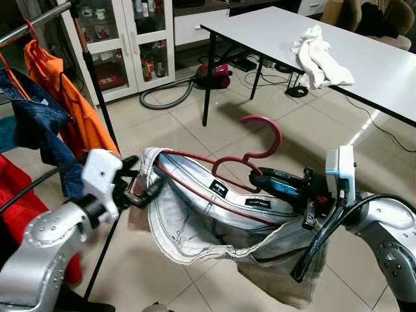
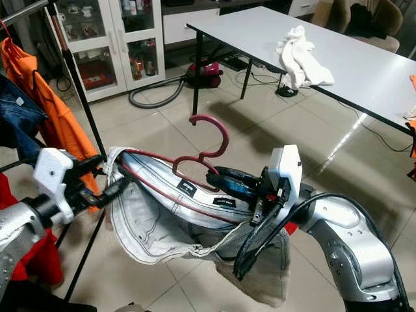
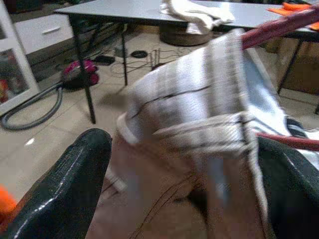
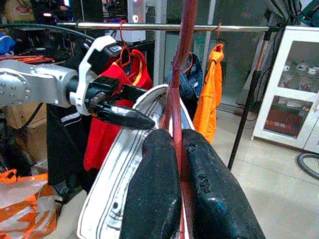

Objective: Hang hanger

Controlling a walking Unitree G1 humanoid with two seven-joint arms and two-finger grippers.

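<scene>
A dark red plastic hanger (image 1: 265, 132) carries pale washed jeans (image 1: 195, 218) and is held level between my arms, hook up. My right gripper (image 1: 258, 177) is shut on the hanger's bar just below the hook; in the right wrist view its fingers (image 4: 154, 189) pinch the red bar (image 4: 187, 59). My left gripper (image 1: 144, 186) is at the hanger's left end, open around the bunched waistband (image 3: 199, 114). The clothes rail (image 1: 32, 23) runs at upper left, above and left of the hanger, and its far part is out of frame.
Orange (image 1: 71, 97), denim (image 1: 32, 117) and red (image 1: 19, 188) garments hang on the rail, beside its black pole (image 1: 97, 91). A grey table (image 1: 273, 32) with a white cloth (image 1: 318, 58) stands to the right. A vacuum cleaner (image 1: 213, 75) and glass cabinet (image 1: 130, 39) are behind.
</scene>
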